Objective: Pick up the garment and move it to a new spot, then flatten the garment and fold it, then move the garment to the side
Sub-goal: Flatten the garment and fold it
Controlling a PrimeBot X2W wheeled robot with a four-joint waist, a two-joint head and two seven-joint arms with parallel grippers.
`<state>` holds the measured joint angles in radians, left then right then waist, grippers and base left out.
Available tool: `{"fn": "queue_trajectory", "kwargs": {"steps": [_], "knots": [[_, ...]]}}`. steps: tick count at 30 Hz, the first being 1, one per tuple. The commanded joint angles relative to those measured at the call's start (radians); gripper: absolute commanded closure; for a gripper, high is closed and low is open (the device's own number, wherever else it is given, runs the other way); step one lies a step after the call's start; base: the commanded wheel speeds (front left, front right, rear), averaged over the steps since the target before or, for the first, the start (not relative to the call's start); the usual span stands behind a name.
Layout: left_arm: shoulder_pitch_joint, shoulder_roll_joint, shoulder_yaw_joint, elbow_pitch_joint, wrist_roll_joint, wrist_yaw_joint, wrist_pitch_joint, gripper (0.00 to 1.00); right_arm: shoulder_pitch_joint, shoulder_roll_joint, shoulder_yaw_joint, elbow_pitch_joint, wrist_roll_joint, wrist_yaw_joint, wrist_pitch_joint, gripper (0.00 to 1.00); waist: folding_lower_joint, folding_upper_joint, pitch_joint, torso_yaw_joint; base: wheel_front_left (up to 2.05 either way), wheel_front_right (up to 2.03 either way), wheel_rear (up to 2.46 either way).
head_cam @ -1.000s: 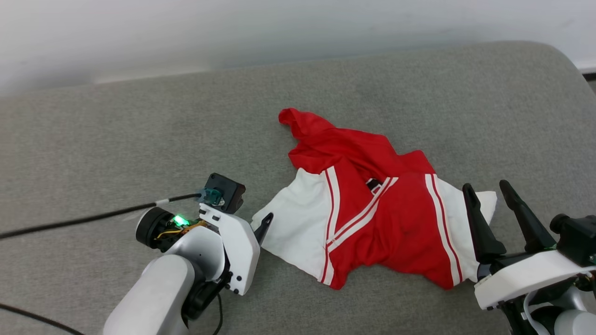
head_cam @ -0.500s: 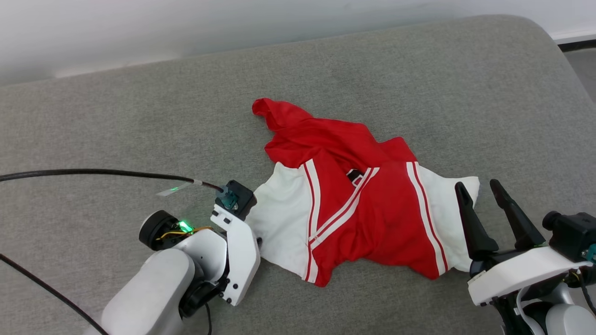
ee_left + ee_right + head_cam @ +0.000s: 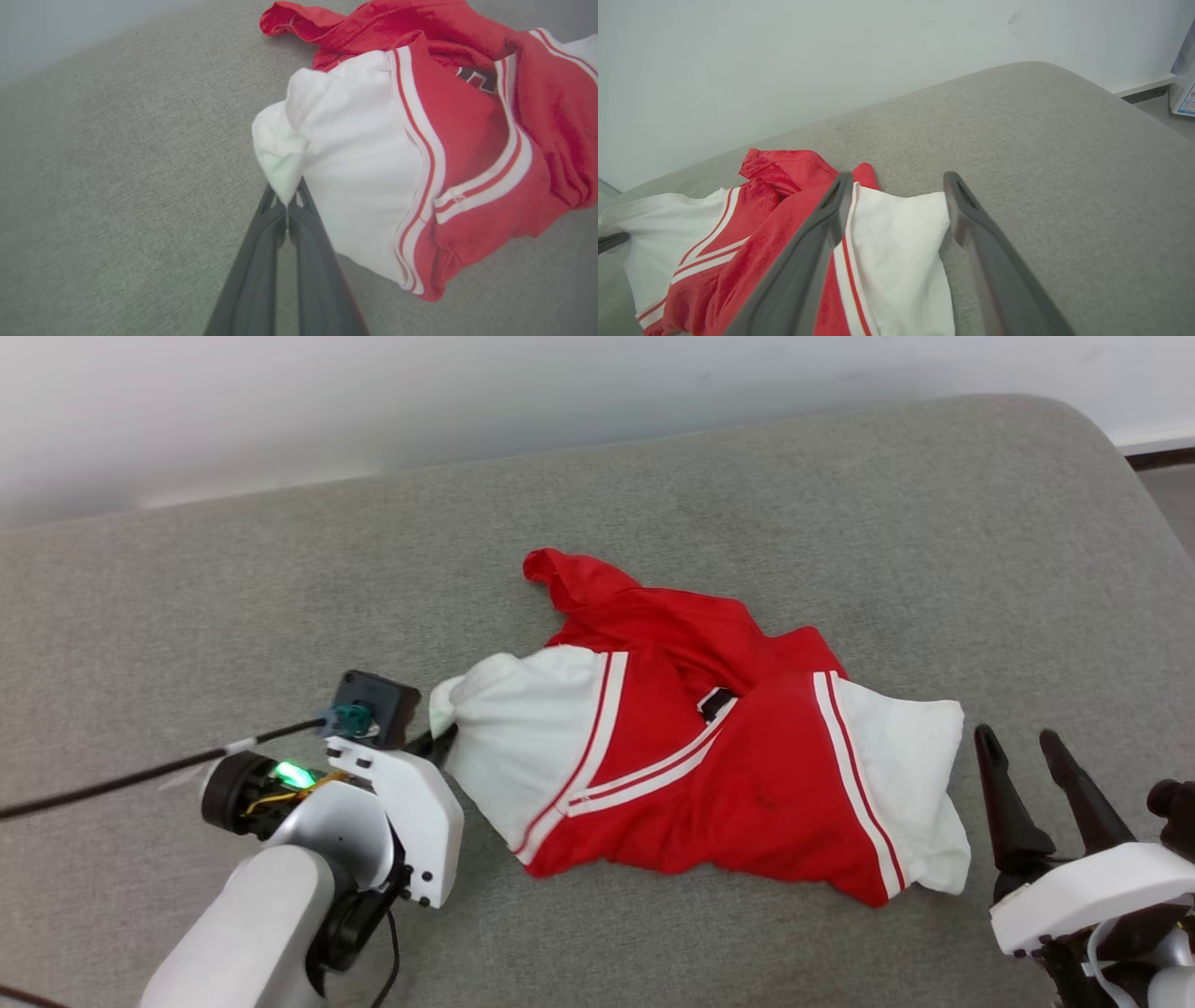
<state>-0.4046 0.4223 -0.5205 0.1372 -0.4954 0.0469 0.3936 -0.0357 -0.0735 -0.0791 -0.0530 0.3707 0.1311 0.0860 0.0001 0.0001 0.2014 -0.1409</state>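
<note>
left gripper (image 3: 286, 207): I'm pinching a white corner of the bright red soft athletic garment (image 3: 747, 784)
right gripper (image 3: 1016, 739): I'm hovering wide open, empty, near its right edge
garment: lying crumpled on grey fabric cushion (image 3: 280, 588)

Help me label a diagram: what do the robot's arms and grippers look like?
White arms, black joints. The left gripper and right gripper have long dark tapered jaws. The left wrist carries a black camera block, green light and black cable.

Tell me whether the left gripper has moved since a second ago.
Yes. Shut on the garment, the left gripper has drawn leftward away from its red tip in the head view.
</note>
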Motion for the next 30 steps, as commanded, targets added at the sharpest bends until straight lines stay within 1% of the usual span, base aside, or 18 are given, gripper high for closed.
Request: {"fn": "queue_trajectory", "kwargs": {"steps": [1, 2, 3, 7, 11, 16, 19, 22, 26, 27, 28, 29, 30], "knots": [[0.023, 0.010, 0.024, -0.045, 0.008, 0.024, -0.039, 1.00, 0.007, -0.005, -0.032, 0.027, 0.022, -0.001, 0.040, 0.00, -0.0001, -0.0001, -0.004, 0.018, 0.00, 0.00, 0.00], [0.032, 0.014, 0.031, -0.061, 0.008, 0.032, -0.047, 1.00, -0.001, -0.021, -0.047, 0.043, 0.036, -0.001, 0.063, 0.00, -0.0001, -0.0001, -0.002, 0.023, 0.00, 0.00, 0.00], [0.032, 0.014, 0.031, -0.061, 0.008, 0.032, -0.047, 1.00, -0.001, -0.021, -0.047, 0.043, 0.036, -0.001, 0.063, 0.00, -0.0001, -0.0001, -0.002, 0.023, 0.00, 0.00, 0.00], [0.042, 0.020, 0.046, -0.128, 0.019, 0.057, -0.076, 1.00, -0.055, -0.087, -0.092, 0.143, 0.095, -0.001, 0.167, 0.00, -0.0001, -0.0001, 0.006, 0.047, 0.00, 0.00, 0.00], [0.026, 0.014, 0.039, -0.175, 0.024, 0.058, -0.081, 1.00, -0.125, -0.162, -0.079, 0.242, 0.145, -0.001, 0.278, 0.00, -0.0001, -0.0001, 0.025, 0.072, 0.00, 0.00, 0.00], [-0.007, 0.000, 0.024, -0.194, 0.032, 0.050, -0.084, 1.00, -0.245, -0.247, -0.003, 0.352, 0.196, -0.001, 0.397, 0.00, -0.0001, -0.0001, 0.062, 0.099, 0.00, 0.00, 0.00], [-0.024, -0.008, 0.016, -0.195, 0.035, 0.044, -0.088, 1.00, -0.307, -0.281, 0.061, 0.420, 0.219, -0.001, 0.461, 0.00, -0.0001, -0.0001, 0.084, 0.111, 0.00, 0.00, 0.00], [-0.037, -0.013, 0.009, -0.190, 0.037, 0.041, -0.091, 1.00, -0.356, -0.304, 0.117, 0.494, 0.241, -0.001, 0.517, 0.00, -0.0001, -0.0001, 0.104, 0.120, 0.00, 0.00, 0.00], [-0.036, -0.016, 0.006, -0.178, 0.029, 0.036, -0.099, 1.00, -0.363, -0.296, 0.201, 0.589, 0.279, -0.001, 0.599, 0.00, -0.0001, -0.0001, 0.113, 0.128, 0.00, 0.00, 0.00], [-0.034, -0.016, 0.007, -0.174, 0.028, 0.037, -0.101, 1.00, -0.358, -0.291, 0.218, 0.609, 0.293, -0.001, 0.628, 0.35, -0.0001, -0.0001, 0.114, 0.129, 0.00, 0.00, 0.00], [-0.031, -0.017, 0.008, -0.171, 0.026, 0.039, -0.103, 1.00, -0.352, -0.290, 0.235, 0.623, 0.304, 0.000, 0.654, 0.66, -0.0001, -0.0001, 0.113, 0.130, 0.00, 0.00, 0.00], [-0.028, -0.019, 0.009, -0.169, 0.024, 0.040, -0.106, 1.00, -0.350, -0.286, 0.246, 0.628, 0.316, 0.000, 0.666, 0.94, -0.0001, -0.0001, 0.111, 0.130, 0.00, 0.00, 0.00], [-0.023, -0.019, 0.011, -0.166, 0.020, 0.042, -0.109, 1.00, -0.354, -0.282, 0.249, 0.627, 0.332, 0.000, 0.668, 1.00, -0.0001, -0.0001, 0.108, 0.129, 0.00, 0.00, 0.00]]}}
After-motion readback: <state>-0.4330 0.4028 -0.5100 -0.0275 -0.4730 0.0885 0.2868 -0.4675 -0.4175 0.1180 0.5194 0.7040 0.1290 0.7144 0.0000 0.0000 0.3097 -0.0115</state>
